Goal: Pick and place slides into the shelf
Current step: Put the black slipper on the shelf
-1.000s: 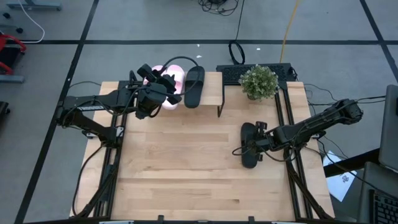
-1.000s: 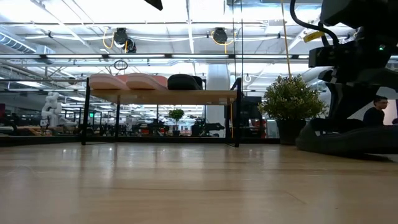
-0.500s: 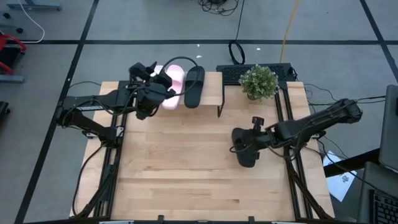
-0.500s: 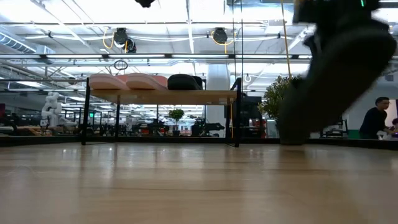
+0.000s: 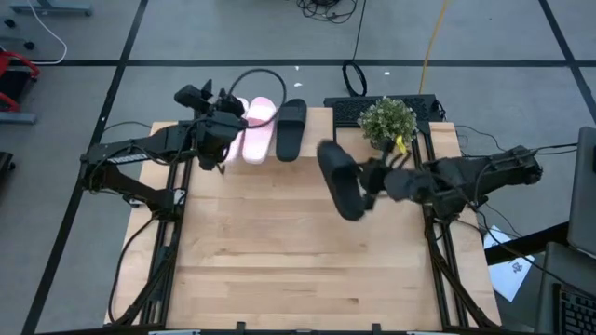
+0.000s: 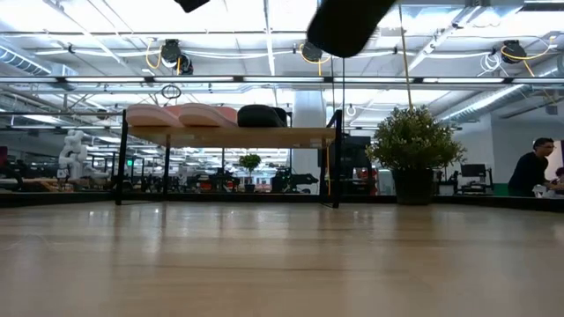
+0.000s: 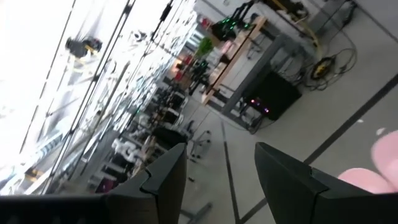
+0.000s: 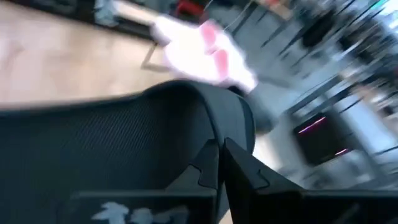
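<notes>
While my right gripper [image 5: 368, 179] hangs well above the wooden surface [image 5: 279, 251], its fingers are clamped on the fourth black slide [image 5: 339, 179], which rides tilted in the air just in front of the free right end of the shelf [image 5: 328, 140] and beside the potted plant [image 5: 387, 121]. From my right wrist camera the slide's wide textured strap [image 8: 124, 149] fills most of what I see, with my two dark fingers [image 8: 211, 171] pressed together over its edge; the pale pink slides [image 8: 205, 53] show blurred beyond it. At table height the lifted slide [image 6: 345, 22] is only a dark shape near the upper edge, high over the shelf board [image 6: 229, 136]. On that shelf three slides already sit side by side: the two pink ones [image 5: 253, 130] at the left and the other black slide [image 5: 291, 128] just to their right, touching or nearly touching. My left gripper [image 5: 191, 96] hovers off the far left end of the shelf, next to the pink pair, and its fingers [image 7: 168, 177] stand apart with nothing between them; a pink slide [image 7: 382, 162] peeks in at the edge of that wrist view
</notes>
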